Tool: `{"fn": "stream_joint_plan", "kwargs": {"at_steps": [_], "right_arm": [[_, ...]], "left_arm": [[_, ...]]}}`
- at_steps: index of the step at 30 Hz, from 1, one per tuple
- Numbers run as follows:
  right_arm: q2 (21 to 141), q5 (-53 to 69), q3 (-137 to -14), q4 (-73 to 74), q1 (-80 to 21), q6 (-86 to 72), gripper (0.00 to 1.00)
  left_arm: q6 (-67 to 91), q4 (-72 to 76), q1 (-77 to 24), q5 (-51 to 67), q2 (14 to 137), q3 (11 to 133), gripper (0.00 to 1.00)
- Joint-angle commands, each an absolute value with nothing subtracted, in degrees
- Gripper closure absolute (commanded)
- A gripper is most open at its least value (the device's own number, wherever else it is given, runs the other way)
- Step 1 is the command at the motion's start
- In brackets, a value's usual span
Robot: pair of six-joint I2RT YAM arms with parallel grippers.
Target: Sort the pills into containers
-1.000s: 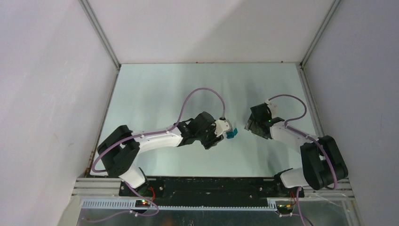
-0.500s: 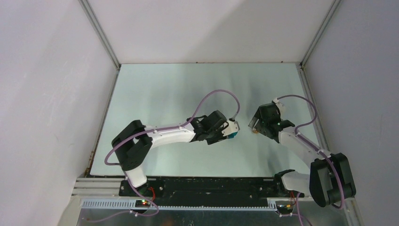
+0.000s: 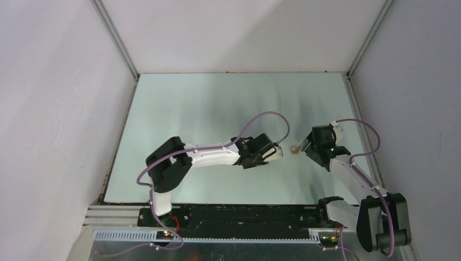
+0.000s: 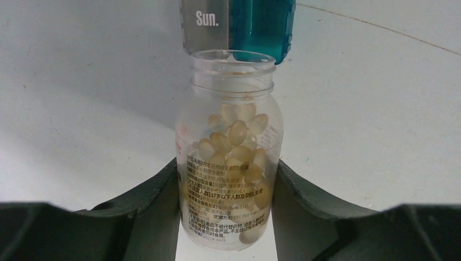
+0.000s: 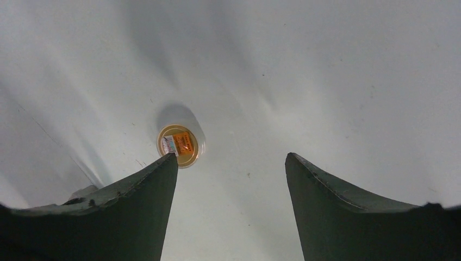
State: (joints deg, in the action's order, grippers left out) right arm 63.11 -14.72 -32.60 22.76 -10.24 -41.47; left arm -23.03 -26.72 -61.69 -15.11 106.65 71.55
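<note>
Left pincer (image 4: 227, 174) clamps the pill bottle (image 4: 229, 142), the teal container (image 4: 237, 27) just beyond its mouth.

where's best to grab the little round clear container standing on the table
Pinch the container across its sides, coming straight down from above: it stands upright on the table, so its side walls give opposing faces.

The container (image 4: 237, 27) bears "Sun." on its grey face
</note>
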Motion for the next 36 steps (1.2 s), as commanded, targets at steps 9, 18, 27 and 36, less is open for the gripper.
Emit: {"fn": "stream_joint_plan", "kwargs": {"at_steps": [9,18,27,36], "right_arm": [[58.6,-14.7,-29.1,22.2,-8.7,-43.1,0.24],[56.6,-13.4,-26.7,21.1,-7.7,-42.8,0.24],[56.1,-12.5,-25.8,20.7,-6.7,-42.5,0.25],[55.4,-11.7,-25.0,20.5,-5.7,-42.2,0.25]], "left_arm": [[-22.3,-33.2,-65.1,-26.1,112.1,80.7,1.00],[-22.3,-37.6,-65.9,-29.7,114.5,84.6,1.00],[-23.2,-40.8,-67.0,-31.6,115.8,87.2,1.00],[-23.2,-45.0,-67.4,-32.9,118.8,90.7,1.00]]}}
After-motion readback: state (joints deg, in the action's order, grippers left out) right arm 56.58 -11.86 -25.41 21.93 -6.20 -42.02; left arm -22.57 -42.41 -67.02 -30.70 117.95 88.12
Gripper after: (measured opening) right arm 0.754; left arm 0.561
